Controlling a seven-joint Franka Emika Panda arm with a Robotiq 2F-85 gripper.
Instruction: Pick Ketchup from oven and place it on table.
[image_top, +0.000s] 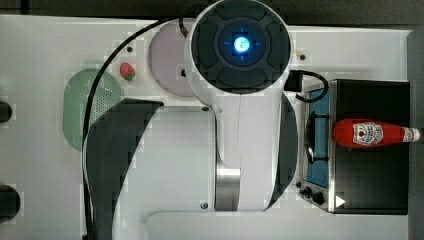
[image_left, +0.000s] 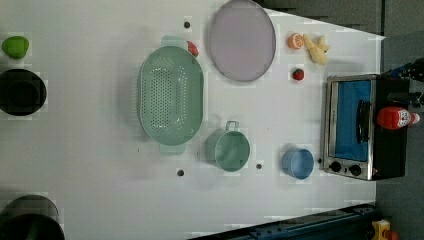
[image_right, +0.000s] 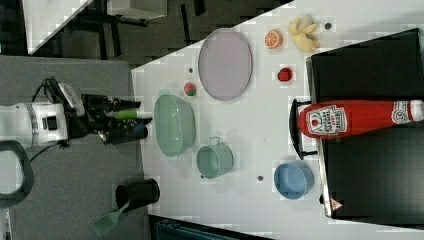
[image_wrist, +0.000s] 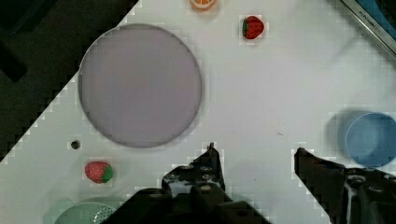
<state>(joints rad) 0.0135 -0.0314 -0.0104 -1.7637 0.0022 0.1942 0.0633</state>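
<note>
End effector (image_wrist: 254, 156) open, empty; Ketchup (image_right: 357, 118) atop oven (image_right: 370, 145), seemingly well apart.

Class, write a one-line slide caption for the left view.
Ketchup bottle lying on top of the toaster oven, with a green colander, plate and cups on the white table.

The arm (image_right: 30, 125) reaches down toward the surface (image_right: 260, 115), its tool (image_right: 142, 125) hanging high above the surface, near the green colander (image_right: 174, 125). The tool's fingers (image_wrist: 205, 168) stand apart, holding nothing.
</note>
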